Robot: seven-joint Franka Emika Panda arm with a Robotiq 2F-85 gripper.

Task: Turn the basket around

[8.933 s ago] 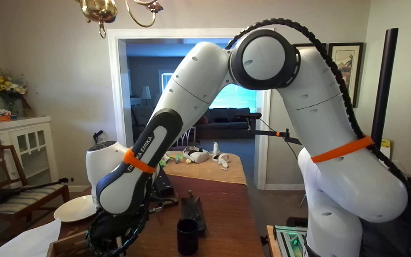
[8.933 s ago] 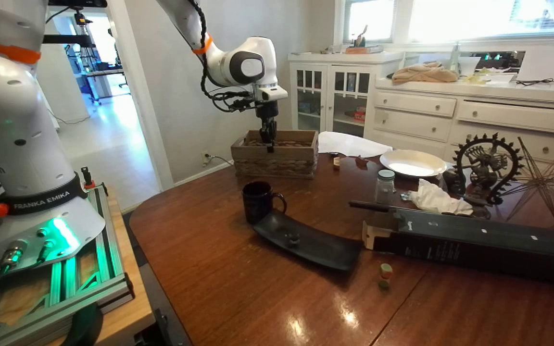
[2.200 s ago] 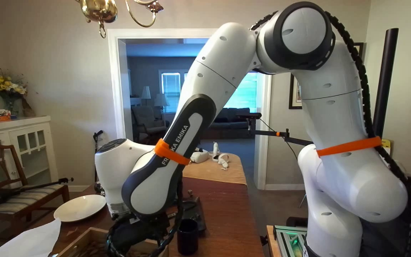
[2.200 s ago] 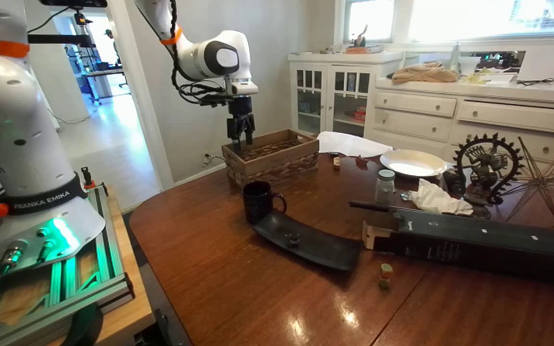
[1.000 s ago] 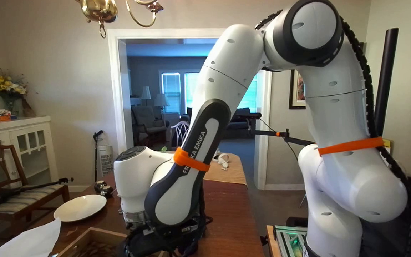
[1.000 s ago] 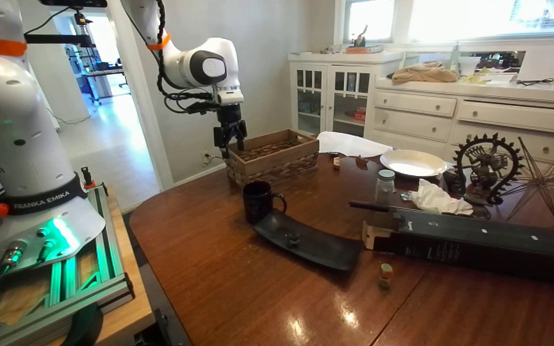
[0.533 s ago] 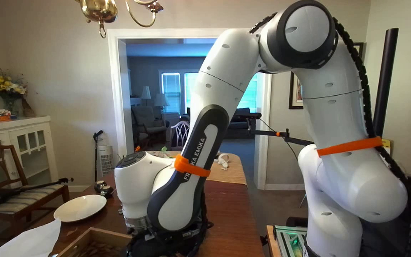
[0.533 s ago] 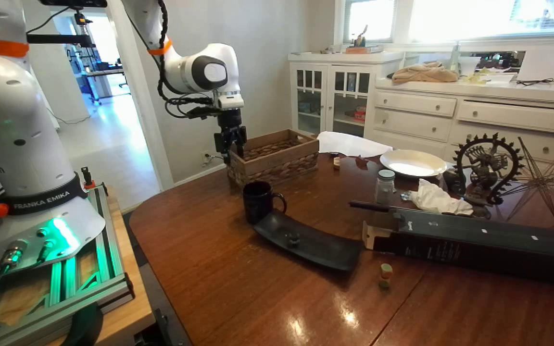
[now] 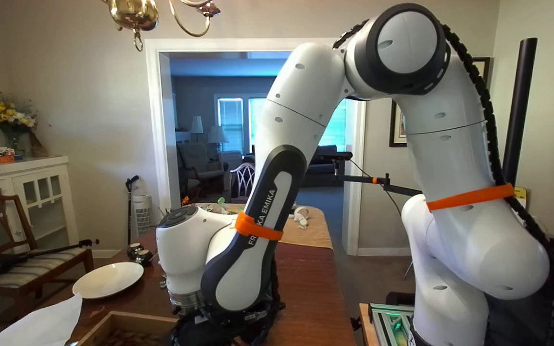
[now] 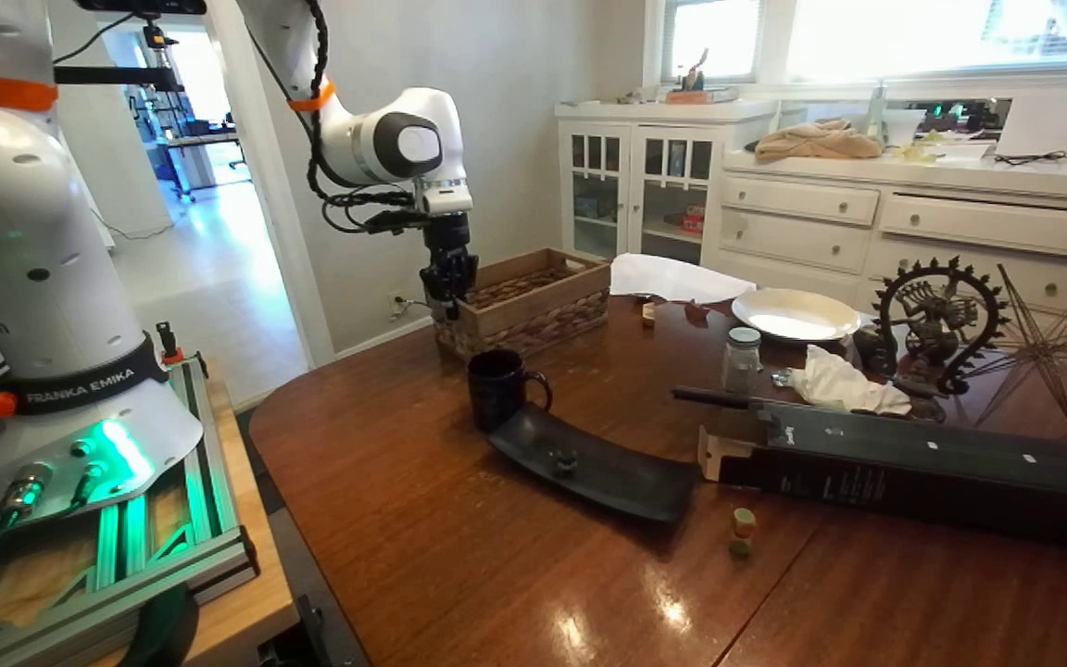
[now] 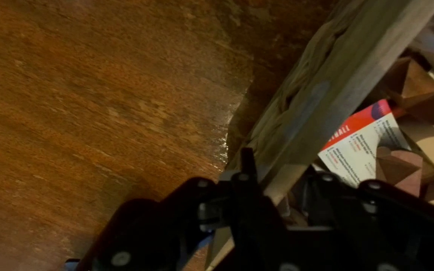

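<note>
The brown rectangular basket (image 10: 547,320) stands upright on the table, angled; part of it also shows in an exterior view (image 9: 135,317). In the wrist view its rim (image 11: 337,86) runs diagonally, with a red and white card and brown paper-like pieces inside. My gripper (image 10: 453,310) points down at the basket's near end. In the wrist view the gripper (image 11: 277,167) straddles the wall: one finger outside, one inside. The fingers are still closing on the wall, which crosses them at a slant. In an exterior view the fingers are out of frame below.
A dark mug (image 10: 496,389) stands close to the basket, touching or nearly touching a long black tray (image 10: 598,468). A white plate (image 10: 797,315), a glass jar (image 10: 742,361), a long black box (image 10: 904,468) and white paper (image 10: 677,278) lie farther along the table.
Since the oldest frames the basket has turned to an angle and the gripper has moved to its near end. In the last second the gripper lowered and began closing over the wall; the basket shifted slightly.
</note>
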